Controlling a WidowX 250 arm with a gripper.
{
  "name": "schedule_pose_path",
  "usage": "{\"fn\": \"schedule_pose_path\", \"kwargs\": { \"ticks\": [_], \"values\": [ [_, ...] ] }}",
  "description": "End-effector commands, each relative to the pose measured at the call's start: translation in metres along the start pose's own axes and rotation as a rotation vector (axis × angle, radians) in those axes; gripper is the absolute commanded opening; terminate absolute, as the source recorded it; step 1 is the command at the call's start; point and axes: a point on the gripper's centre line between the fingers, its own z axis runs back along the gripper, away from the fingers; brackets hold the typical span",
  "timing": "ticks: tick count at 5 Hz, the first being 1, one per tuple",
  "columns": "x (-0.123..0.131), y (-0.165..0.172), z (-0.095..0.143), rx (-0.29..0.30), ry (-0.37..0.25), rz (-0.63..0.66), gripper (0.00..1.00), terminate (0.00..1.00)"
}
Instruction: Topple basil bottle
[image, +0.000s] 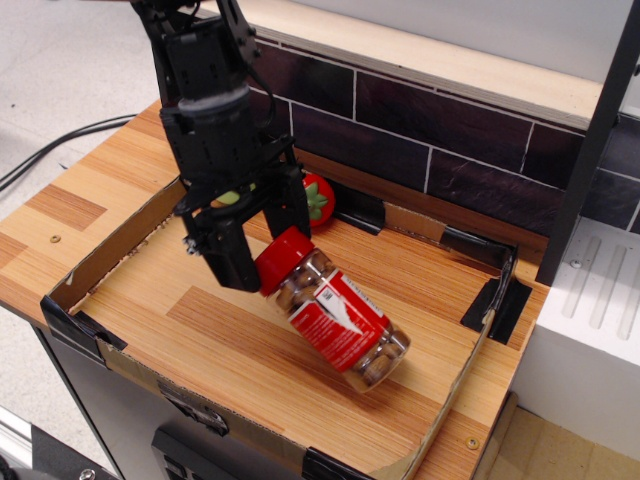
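- At the centre of the frame, the basil bottle (335, 320) is being seen steeply tilted, nearly on its side, on the wooden tray floor (180, 320); whether the red lid (284, 262) end is resting on the wood or is raised off it cannot be told
- Its long axis is being laid out diagonally, from the lid at centre-left down to the base at lower right of centre
- Up and to the left of the bottle, the gripper (262, 238) is being held with its jaws spread wide, nothing being clasped between them
- The lid is being framed between the two fingers, the left finger (232, 255) lying just beside it; whether either finger is touching the lid cannot be told
- The bottle's body is being pointed away from the tool, toward the lower right, so any further push is being judged as needing to run along or across that diagonal from the lid end
- Behind the gripper, at upper centre, a small red toy tomato (317, 197) is being left near the back wall, apart from the bottle
- A pale green toy (230, 198) is being glimpsed between the fingers, mostly hidden
- The toppling is being judged as all but done
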Motion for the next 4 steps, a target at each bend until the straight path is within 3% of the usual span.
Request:
{"fn": "schedule_pose_path", "kwargs": {
  "ticks": [1, 2, 3, 4],
  "values": [
    [0.018, -0.016, 0.001, 0.011, -0.382, 0.016, 0.0, 0.0],
    [0.015, -0.025, -0.01, 0.042, -0.472, -0.043, 0.0, 0.0],
    [0.014, -0.025, -0.01, 0.044, -0.48, -0.054, 1.0, 0.0],
    [0.009, -0.021, -0.003, 0.015, -0.473, -0.098, 1.0, 0.0]
  ]
}}
